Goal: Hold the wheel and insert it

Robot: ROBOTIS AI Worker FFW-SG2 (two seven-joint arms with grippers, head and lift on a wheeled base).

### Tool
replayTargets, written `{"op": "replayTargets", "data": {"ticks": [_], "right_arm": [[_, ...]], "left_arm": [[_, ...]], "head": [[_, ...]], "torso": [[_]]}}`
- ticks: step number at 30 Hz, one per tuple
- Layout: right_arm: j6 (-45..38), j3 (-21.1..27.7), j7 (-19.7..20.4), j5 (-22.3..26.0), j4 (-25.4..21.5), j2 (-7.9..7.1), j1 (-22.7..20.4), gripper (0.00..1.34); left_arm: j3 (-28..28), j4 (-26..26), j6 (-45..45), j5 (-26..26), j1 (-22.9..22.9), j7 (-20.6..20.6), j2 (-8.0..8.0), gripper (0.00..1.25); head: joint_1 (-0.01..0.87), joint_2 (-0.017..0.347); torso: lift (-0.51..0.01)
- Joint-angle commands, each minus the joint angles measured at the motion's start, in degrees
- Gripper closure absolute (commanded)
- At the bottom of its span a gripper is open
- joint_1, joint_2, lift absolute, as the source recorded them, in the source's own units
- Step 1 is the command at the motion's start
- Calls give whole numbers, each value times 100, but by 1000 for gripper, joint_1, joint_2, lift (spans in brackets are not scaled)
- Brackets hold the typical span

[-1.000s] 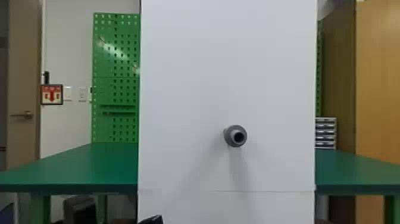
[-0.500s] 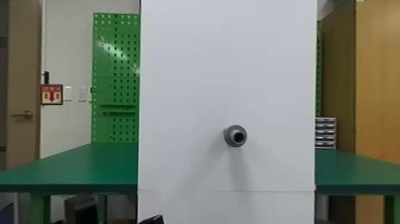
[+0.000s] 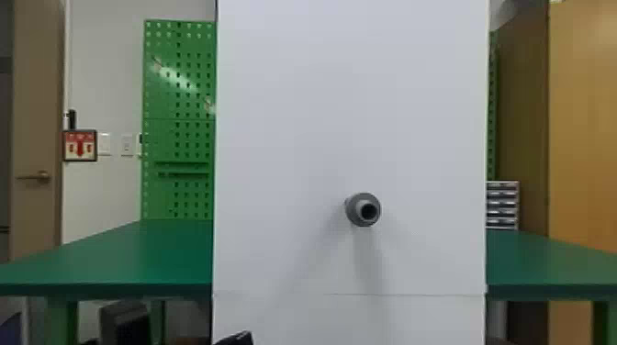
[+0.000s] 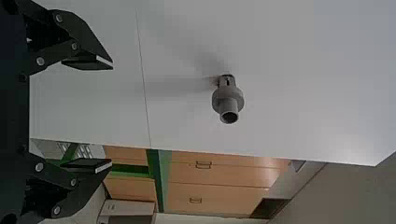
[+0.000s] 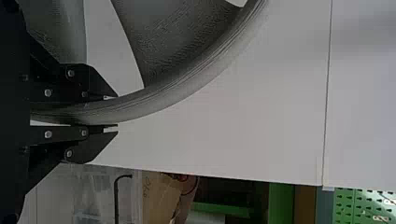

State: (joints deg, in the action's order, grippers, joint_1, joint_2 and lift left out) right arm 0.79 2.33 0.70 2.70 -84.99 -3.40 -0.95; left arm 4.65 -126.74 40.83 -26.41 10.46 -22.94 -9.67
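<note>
Clock hours read on the head view, from its middle. Nearest: my right gripper (image 5: 116, 112) pinches the grey wheel (image 5: 201, 74) by its rim, one finger on each side. The wheel is close at my right wrist, with the board behind it. I take the rim hold as a way to leave the middle free for the peg. My left gripper (image 4: 111, 114), low at 7 o'clock, has its fingers spread wide around nothing; probably spare, placed to steady the far side of the rim.

The wheel is round, so no long axis in its face; the line that counts is the axle line, through the hub. Its face looks slanted to the wrist camera. Hub hidden, so I cannot tell whether it lines up with the peg.

Farther: the grey peg (image 3: 356, 208), hollow-ended and collared, just off the middle toward 4 o'clock. It juts out of the white board (image 3: 349, 91) toward me, its end a touch toward 4. Bare, wheel not on it. The board probably stands upright so the wheel can go straight on.

Behind: green table (image 3: 137, 257), at 8 and 4 o'clock; green pegboard (image 3: 183, 91) at 10; small drawers (image 3: 502, 204) at 3.
</note>
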Motion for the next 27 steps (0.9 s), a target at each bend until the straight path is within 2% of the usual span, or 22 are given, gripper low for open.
{"op": "replayTargets", "data": {"ticks": [1, 20, 27], "right_arm": [[0, -4, 0, -15, 0, 15, 7, 1009], [-123, -57, 0, 20, -79, 41, 16, 1009], [-360, -66, 0, -59, -404, 190, 60, 1009]], "left_arm": [[-8, 0, 4, 4, -9, 0, 0, 502], [-17, 0, 4, -22, -44, 0, 0, 502], [-34, 0, 4, -31, -44, 0, 0, 502]], "head": [[0, 15], [0, 15], [0, 15]], "torso": [[-491], [-491], [-491]]}}
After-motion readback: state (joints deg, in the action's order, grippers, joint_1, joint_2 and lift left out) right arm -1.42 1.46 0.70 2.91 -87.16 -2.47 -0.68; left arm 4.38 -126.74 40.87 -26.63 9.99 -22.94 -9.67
